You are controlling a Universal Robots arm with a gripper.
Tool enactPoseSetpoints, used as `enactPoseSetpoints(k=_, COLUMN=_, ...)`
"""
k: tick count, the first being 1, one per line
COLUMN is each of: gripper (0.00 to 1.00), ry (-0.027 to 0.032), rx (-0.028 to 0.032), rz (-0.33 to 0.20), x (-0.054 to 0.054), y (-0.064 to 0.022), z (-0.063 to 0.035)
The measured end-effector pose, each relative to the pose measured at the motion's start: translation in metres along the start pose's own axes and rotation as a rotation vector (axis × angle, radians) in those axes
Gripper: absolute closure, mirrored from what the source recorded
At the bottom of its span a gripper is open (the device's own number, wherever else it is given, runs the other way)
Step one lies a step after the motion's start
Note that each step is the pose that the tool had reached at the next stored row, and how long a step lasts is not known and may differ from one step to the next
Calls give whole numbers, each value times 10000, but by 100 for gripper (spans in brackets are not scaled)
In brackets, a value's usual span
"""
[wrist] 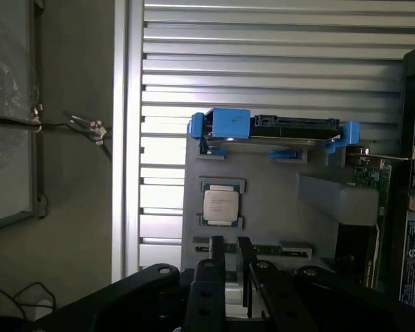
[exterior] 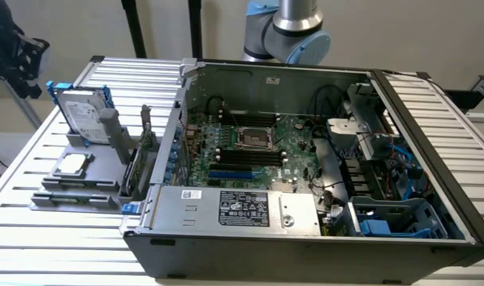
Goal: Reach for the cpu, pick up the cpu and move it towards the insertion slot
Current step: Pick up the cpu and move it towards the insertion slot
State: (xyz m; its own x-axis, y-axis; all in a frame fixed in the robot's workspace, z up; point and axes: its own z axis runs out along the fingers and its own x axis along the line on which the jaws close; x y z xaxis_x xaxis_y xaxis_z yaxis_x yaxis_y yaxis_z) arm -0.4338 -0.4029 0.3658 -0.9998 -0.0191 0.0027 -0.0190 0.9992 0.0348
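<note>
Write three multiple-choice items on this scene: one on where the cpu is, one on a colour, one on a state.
1. Where does the cpu lie?
A. on the floor
B. on the grey holder beside the computer case
C. on the motherboard

2. What colour are the rails on the hard drive?
A. red
B. yellow
C. blue

3. How does the cpu stand to the gripper?
A. lying flat, apart from it
B. clamped in it
C. lifted above the case

Key:
1 B, it rests on the holder outside the case.
2 C, blue rails frame the drive.
3 A, the wrist view shows bare holder between them.
</note>
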Motion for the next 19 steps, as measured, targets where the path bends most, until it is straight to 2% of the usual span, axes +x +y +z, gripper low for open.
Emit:
enactPoseSetpoints(k=1, gripper=70, ry=1, rx=-1, rz=0, x=0, y=0, z=3)
enactPoseSetpoints(k=2, gripper=70, ry=7, rx=-1, rz=1, x=0, y=0, z=8)
enactPoseSetpoints(k=3, gripper=64, ry=15, rx=-2, rz=2, x=0, y=0, z=14)
enactPoseSetpoints(k=5, gripper=53, ry=47, rx=-1, rz=2, x=0, y=-1, z=38)
enactPoseSetpoints(k=6, gripper=53, ry=65, rx=-1, rz=2, x=0, y=-2, z=51)
enactPoseSetpoints(k=8, gripper=41, ry=95, rx=-2, rz=4, x=0, y=-2, z=81)
enactPoseSetpoints(k=11, gripper=35, ry=119, rx=-2, rz=4, x=0, y=-5, z=133)
enactPoseSetpoints(k=12, gripper=29, ry=121, rx=-2, rz=4, x=0, y=-5, z=151)
enactPoseSetpoints(k=19, gripper=29, ry=122, rx=-2, rz=4, x=-3, y=-11, z=279)
